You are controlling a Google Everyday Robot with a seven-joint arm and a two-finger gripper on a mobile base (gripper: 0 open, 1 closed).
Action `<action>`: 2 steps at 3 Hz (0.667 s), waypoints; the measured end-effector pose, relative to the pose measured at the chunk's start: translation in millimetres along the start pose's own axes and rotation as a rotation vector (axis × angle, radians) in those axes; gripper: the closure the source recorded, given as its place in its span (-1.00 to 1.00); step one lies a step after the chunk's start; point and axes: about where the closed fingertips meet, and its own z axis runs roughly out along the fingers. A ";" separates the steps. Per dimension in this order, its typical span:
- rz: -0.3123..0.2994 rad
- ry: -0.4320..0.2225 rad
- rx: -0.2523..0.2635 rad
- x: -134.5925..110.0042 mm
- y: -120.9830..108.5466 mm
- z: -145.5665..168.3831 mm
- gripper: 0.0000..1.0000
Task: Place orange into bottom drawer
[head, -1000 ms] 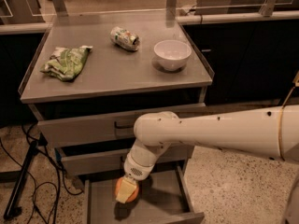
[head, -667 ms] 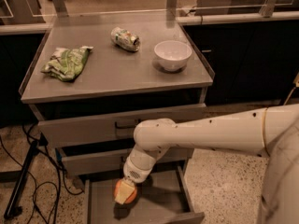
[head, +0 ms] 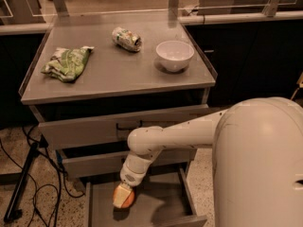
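My gripper (head: 124, 194) hangs low over the left of the open grey metal bottom drawer (head: 158, 201), jaws pinching the small round bright-orange fruit (head: 128, 200) so that release should leave it inside.

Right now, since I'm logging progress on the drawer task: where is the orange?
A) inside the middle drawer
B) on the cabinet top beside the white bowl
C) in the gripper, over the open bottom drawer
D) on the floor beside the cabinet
C: the gripper is low in front of the cabinet, closed on the orange, just above the grey floor of the pulled-out bottom drawer.
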 end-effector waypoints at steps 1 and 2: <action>0.007 -0.001 -0.006 0.6 0.3 4.8 1.00; 0.085 -0.030 -0.016 11.8 2.9 25.0 1.00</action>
